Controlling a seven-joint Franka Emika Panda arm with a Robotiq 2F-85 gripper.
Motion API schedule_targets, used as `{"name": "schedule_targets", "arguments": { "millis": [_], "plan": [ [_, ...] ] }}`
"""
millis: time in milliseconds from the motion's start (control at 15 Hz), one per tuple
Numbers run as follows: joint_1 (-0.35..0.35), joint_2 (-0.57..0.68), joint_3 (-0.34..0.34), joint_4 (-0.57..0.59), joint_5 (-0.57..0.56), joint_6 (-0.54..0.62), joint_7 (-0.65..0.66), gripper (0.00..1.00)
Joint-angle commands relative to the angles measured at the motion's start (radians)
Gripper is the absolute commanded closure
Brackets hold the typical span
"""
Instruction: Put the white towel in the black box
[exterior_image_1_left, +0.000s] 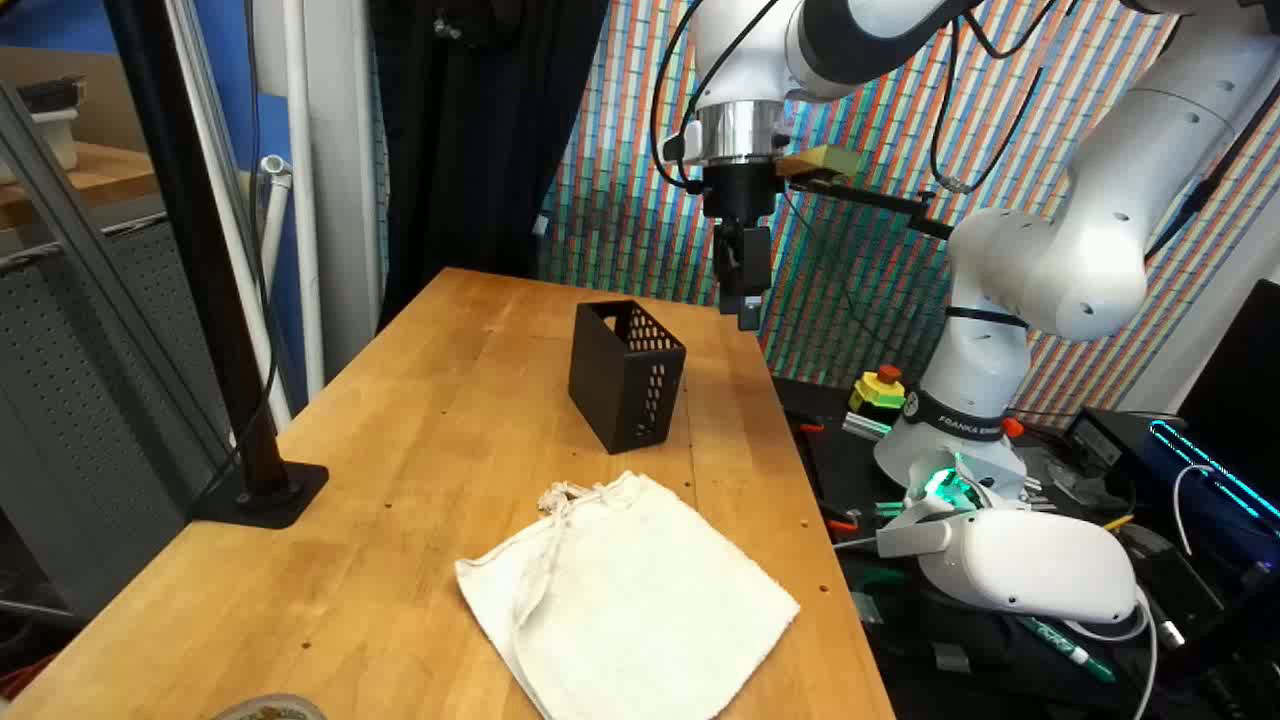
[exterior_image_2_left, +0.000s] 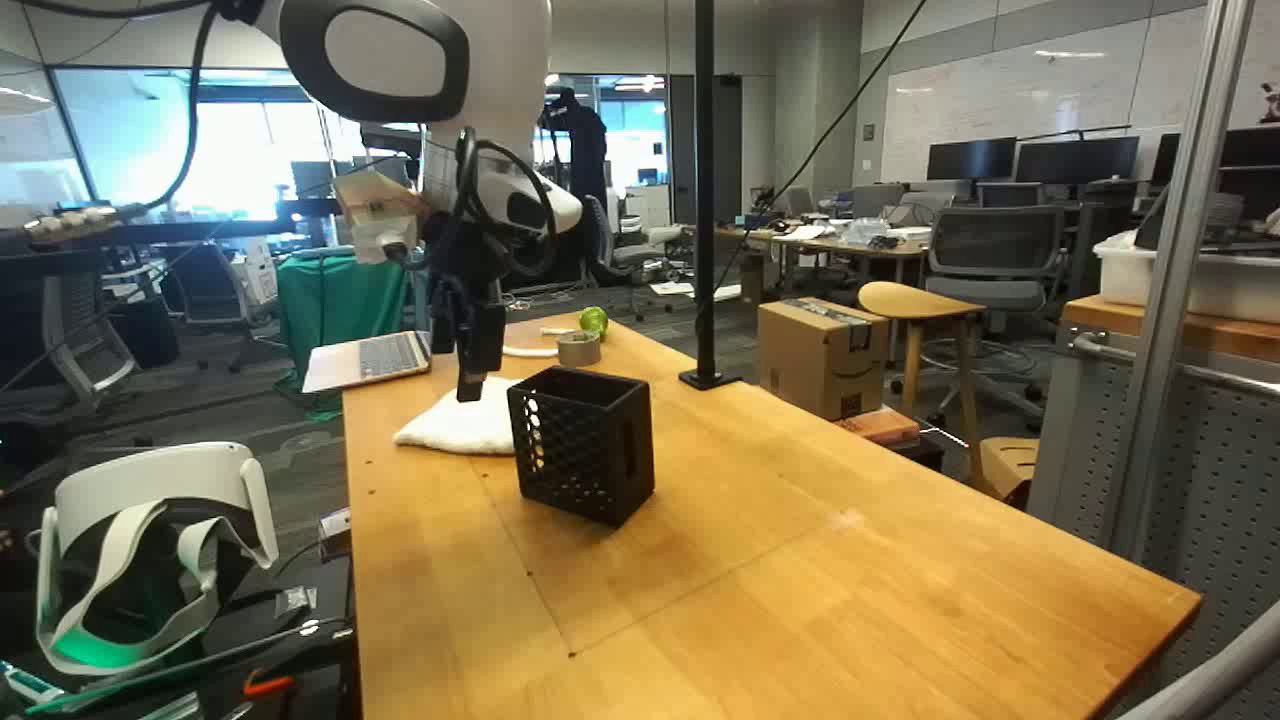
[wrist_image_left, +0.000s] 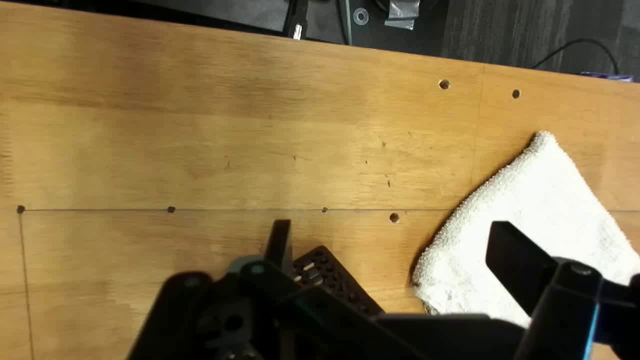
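The white towel (exterior_image_1_left: 650, 600) lies flat on the wooden table, with a cord-like edge at one corner. It also shows in an exterior view (exterior_image_2_left: 462, 420), partly behind the box, and in the wrist view (wrist_image_left: 545, 200). The black box (exterior_image_1_left: 610, 390) stands upright near the towel, open at the top, with perforated sides; it also shows in an exterior view (exterior_image_2_left: 590, 450). In the wrist view the box (wrist_image_left: 345, 282) is mostly hidden by the gripper. My gripper (wrist_image_left: 391, 227) is open and empty, fingers wide apart, pointing down above the table. It also shows in both exterior views (exterior_image_1_left: 742, 312) (exterior_image_2_left: 470, 385).
A black pole (exterior_image_1_left: 265, 490) stands on the table's far side from the arm base. A tape roll (exterior_image_2_left: 579, 348), a green object (exterior_image_2_left: 593, 320) and a laptop (exterior_image_2_left: 370, 360) lie at the table's end. A white headset (exterior_image_1_left: 1030, 565) sits beside the arm base.
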Motion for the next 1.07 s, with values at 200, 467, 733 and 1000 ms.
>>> {"name": "schedule_targets", "arguments": {
  "millis": [200,467,733,1000],
  "plan": [
    [-0.020,-0.001,0.018,0.013,0.006,-0.003,-0.005,0.00],
    [-0.020,-0.001,0.018,0.014,0.006,-0.003,-0.005,0.00],
    [-0.003,0.020,0.037,0.025,-0.015,-0.011,-0.042,0.00],
    [0.039,0.072,0.110,0.051,-0.071,-0.010,-0.118,0.00]
  ]
}}
